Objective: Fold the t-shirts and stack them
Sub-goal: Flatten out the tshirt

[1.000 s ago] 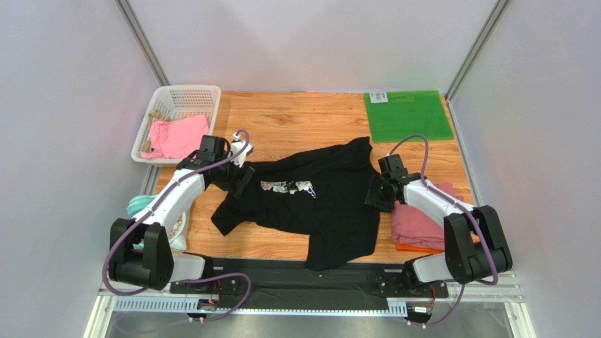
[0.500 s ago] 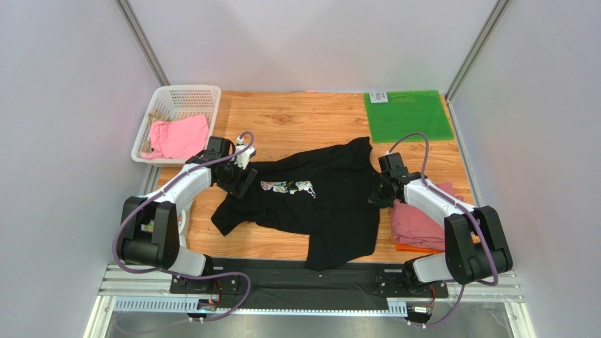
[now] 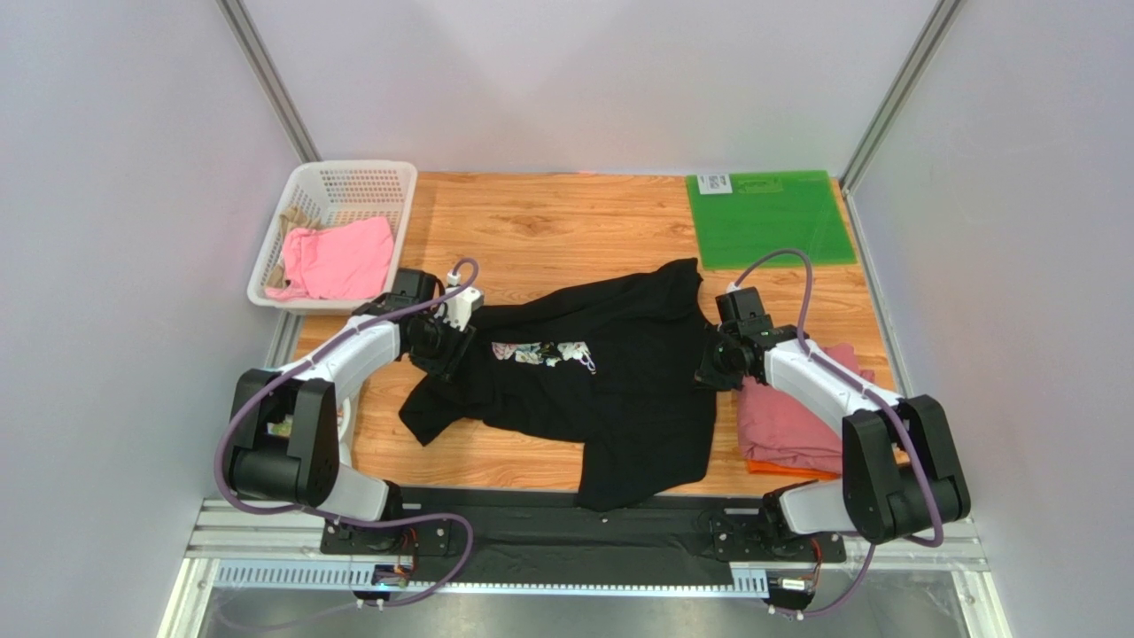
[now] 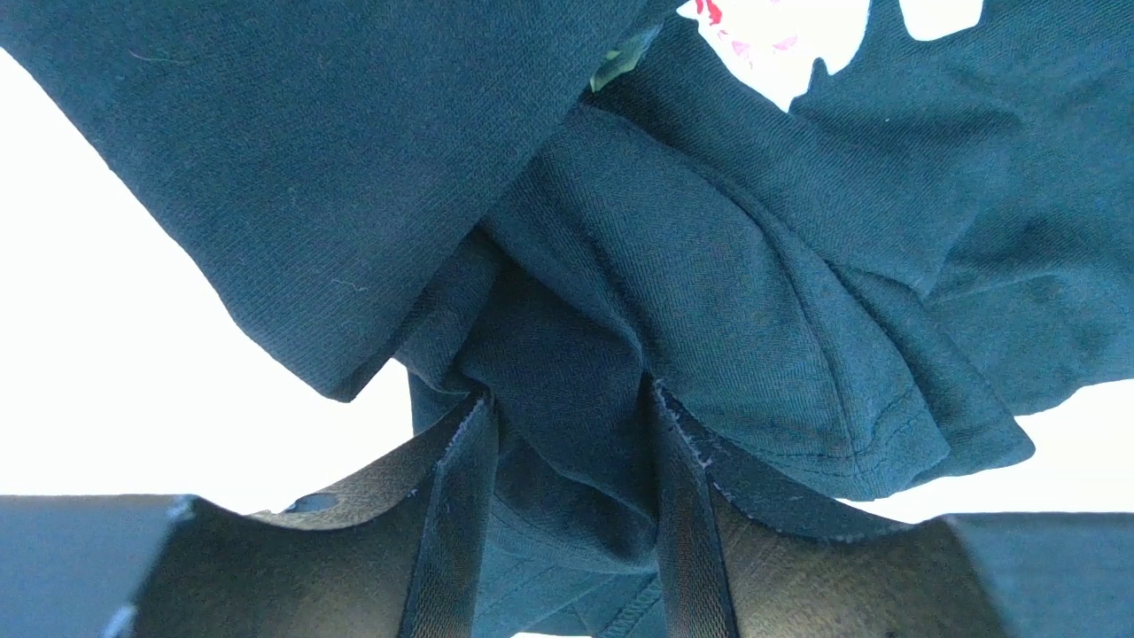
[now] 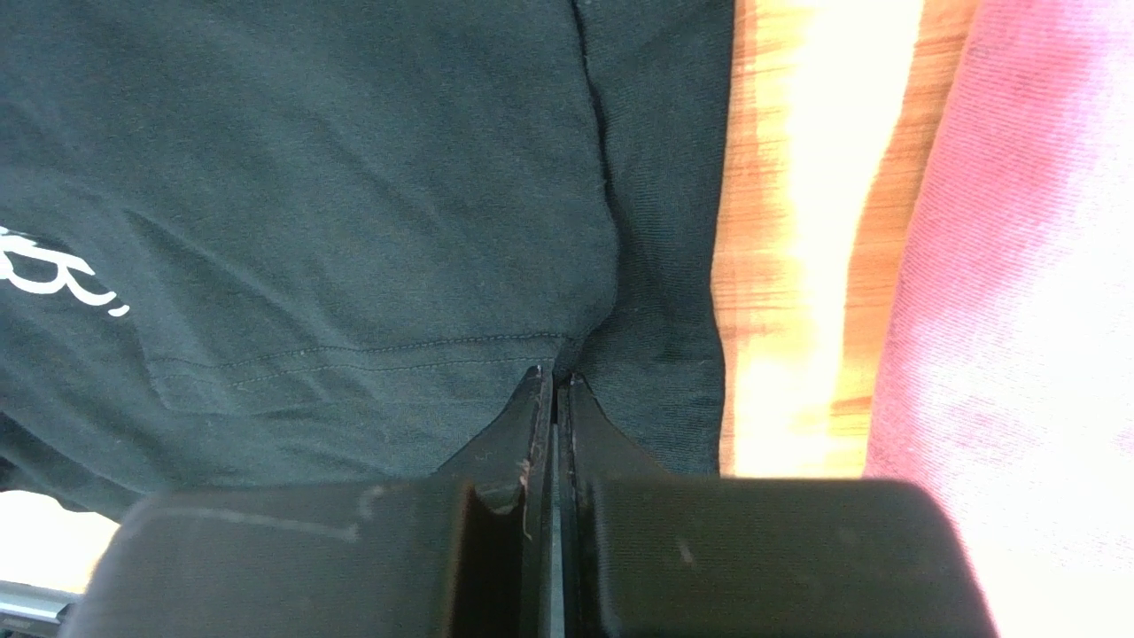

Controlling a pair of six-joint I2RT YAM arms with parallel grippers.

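Note:
The black t-shirt (image 3: 626,379) lies spread and rumpled across the middle of the wooden table (image 3: 559,226), floral print up. My left gripper (image 3: 446,346) sits at its left shoulder. In the left wrist view a bunch of black cloth (image 4: 746,266) lies between the still-closing fingers of the left gripper (image 4: 566,399). My right gripper (image 3: 707,370) is at the shirt's right edge. In the right wrist view the right gripper (image 5: 554,375) is shut, its tips pinching a puckered fold of black cloth (image 5: 333,200). A folded dusty-pink t-shirt (image 3: 788,419) lies on an orange one (image 3: 772,467) at the right.
A white basket (image 3: 340,180) at the back left holds a pink garment (image 3: 333,259). A green mat (image 3: 769,219) lies at the back right corner. A teal object (image 3: 260,386) sits off the table's left edge. The folded pink stack (image 5: 1012,266) is close beside my right gripper.
The left gripper has dropped onto the shirt's left shoulder and its jaws are closing in on the cloth. The right gripper has shut on the shirt's right edge.

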